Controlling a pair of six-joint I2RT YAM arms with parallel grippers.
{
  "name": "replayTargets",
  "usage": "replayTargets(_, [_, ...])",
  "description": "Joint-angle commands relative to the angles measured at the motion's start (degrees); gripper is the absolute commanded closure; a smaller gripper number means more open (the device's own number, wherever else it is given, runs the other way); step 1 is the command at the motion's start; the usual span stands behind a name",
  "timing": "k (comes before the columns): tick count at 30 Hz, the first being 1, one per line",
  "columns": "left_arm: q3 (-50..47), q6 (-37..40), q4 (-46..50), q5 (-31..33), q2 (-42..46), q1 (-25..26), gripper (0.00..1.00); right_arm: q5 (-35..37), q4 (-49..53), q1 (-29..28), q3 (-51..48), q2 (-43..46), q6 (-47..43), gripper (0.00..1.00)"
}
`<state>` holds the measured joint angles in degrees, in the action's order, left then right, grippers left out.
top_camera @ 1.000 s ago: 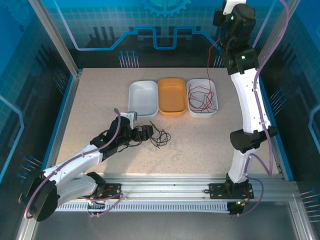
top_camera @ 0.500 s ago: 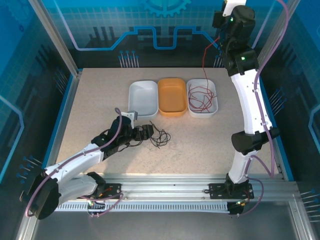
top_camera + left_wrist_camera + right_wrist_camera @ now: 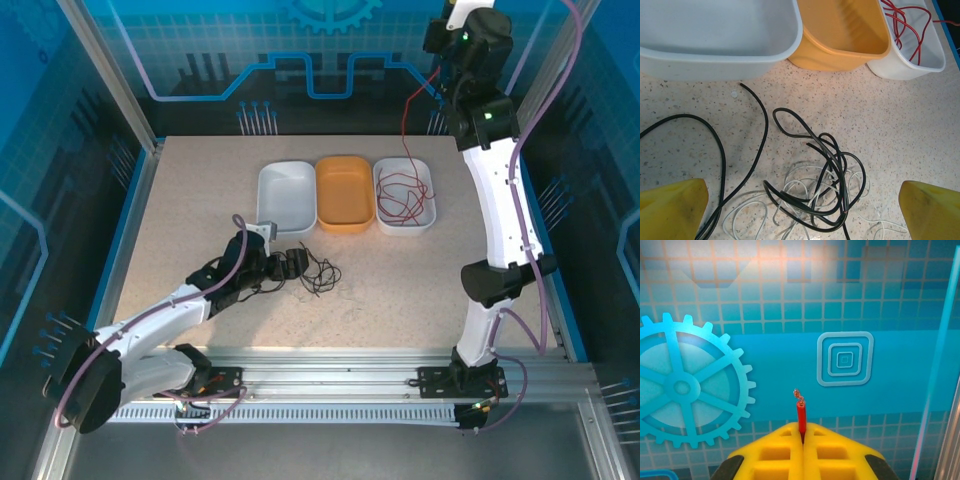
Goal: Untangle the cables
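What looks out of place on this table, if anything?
The red cable hangs in mid-air from the raised right gripper, which is shut on its stripped end, down into the right-hand white tray. A knotted clump of black and whitish cables lies loose on the table, not in any tray.

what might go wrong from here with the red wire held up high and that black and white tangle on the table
1. The right jaws pinch the red cable just below its bare tip. The rest coils in the right white bin, so it may slip free or tug the bin.
2. The open left jaws hover well above the black cable woven with the white cable. Closing down there might catch both and tighten the knot.
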<state>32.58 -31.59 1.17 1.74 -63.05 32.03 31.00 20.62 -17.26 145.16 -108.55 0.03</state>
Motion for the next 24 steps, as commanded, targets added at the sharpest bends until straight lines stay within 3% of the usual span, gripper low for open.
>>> replayTargets(1, [2.2, -0.6, -0.9, -0.5, -0.8, -0.2, 0.01, 0.0, 0.3, -0.6, 1.8, 1.1, 0.4, 1.0])
replayTargets(24, [1.8, -1.4, -2.2, -1.3, -2.3, -0.1, 0.01, 2.6, -6.9, -4.1, 1.0, 4.4, -8.9, 1.0])
